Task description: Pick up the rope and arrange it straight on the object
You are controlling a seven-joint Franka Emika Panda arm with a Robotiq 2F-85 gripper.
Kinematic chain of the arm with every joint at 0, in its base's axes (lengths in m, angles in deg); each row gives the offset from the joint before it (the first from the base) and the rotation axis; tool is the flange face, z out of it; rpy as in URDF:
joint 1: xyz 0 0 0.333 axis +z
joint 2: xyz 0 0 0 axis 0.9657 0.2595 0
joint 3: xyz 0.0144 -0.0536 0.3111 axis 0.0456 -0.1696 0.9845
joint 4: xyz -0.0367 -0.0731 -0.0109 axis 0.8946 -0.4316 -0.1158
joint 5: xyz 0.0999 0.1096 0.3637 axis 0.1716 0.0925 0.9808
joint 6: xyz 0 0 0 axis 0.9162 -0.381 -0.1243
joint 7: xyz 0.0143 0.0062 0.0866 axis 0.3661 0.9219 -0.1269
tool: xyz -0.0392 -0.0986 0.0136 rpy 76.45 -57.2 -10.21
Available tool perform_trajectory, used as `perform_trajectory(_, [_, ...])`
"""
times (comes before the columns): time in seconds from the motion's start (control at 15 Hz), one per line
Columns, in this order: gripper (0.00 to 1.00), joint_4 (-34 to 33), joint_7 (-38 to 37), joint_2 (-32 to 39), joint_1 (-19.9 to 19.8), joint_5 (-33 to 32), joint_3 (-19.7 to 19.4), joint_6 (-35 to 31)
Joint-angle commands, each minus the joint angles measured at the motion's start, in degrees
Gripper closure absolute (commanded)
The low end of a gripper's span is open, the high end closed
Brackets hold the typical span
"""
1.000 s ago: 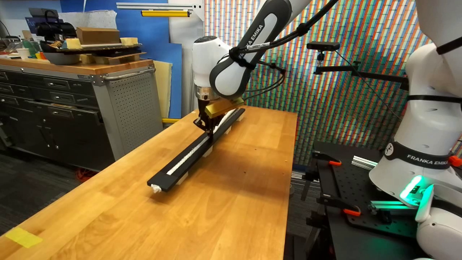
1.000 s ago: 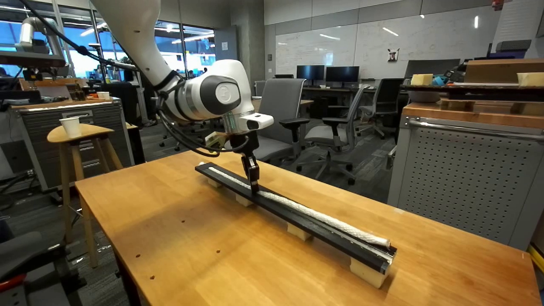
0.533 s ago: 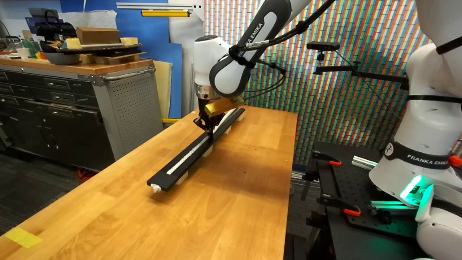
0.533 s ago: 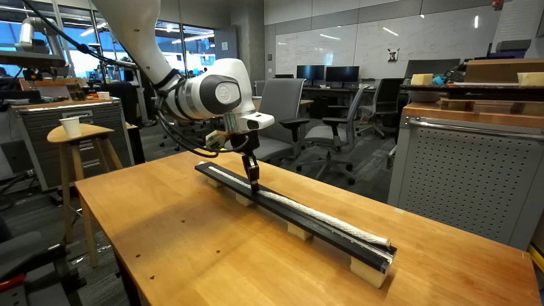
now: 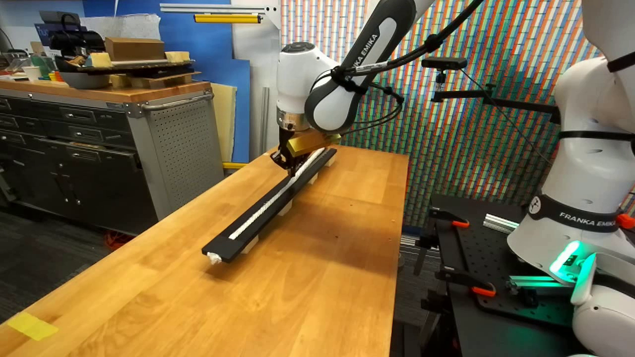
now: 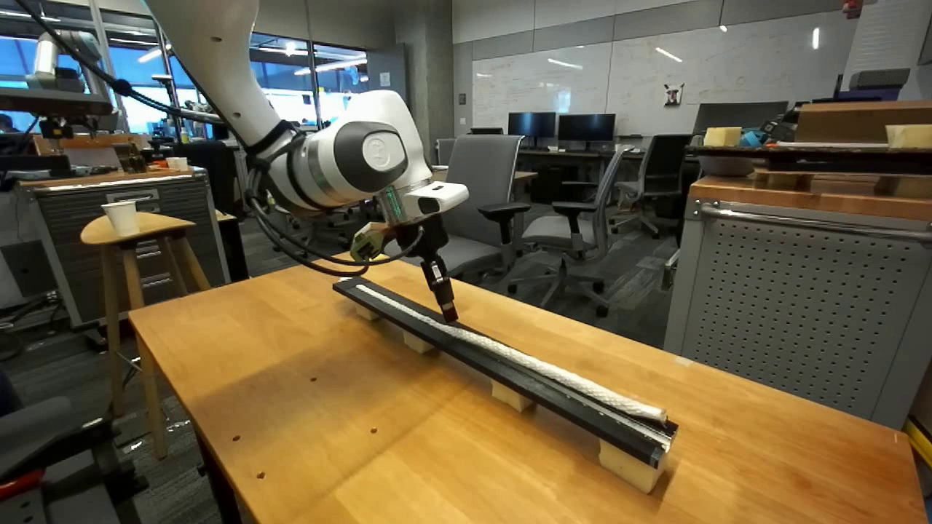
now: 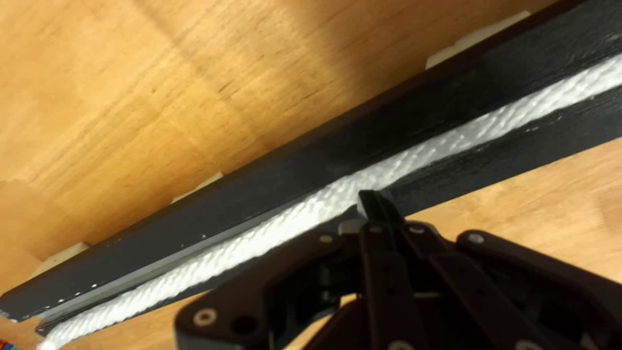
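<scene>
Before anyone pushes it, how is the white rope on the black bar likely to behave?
Probably floppy: the white rope bends from beside the groove at one end into it further along. Where unseated, its rounded form might roll. Its textured surface probably resists slipping.

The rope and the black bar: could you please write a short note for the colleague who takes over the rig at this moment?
Gripper: shut, holding nothing; its tip is close to the rope, contact unclear.
Things: the rope lies lengthwise on the black bar.
Done: from near the gripper towards the wrist view's upper right, it appears to sit in the groove.
Left: towards the lower left it lies beside the groove; that stretch probably needs guiding in.
</scene>
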Motion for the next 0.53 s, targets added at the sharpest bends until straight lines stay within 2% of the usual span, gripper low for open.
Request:
perform_trajectory(0.0, [1.00,1.40,-2.84,-1.40,0.48,-1.90,-1.46,-1.14])
perform_trajectory(0.2, [1.00,-0.27,-1.33,0.74,-1.41,-0.13,0.18,-0.55])
perform_trajectory(0.47, [1.00,-3.83,2.20,6.24,-6.05,4.57,3.75,1.92])
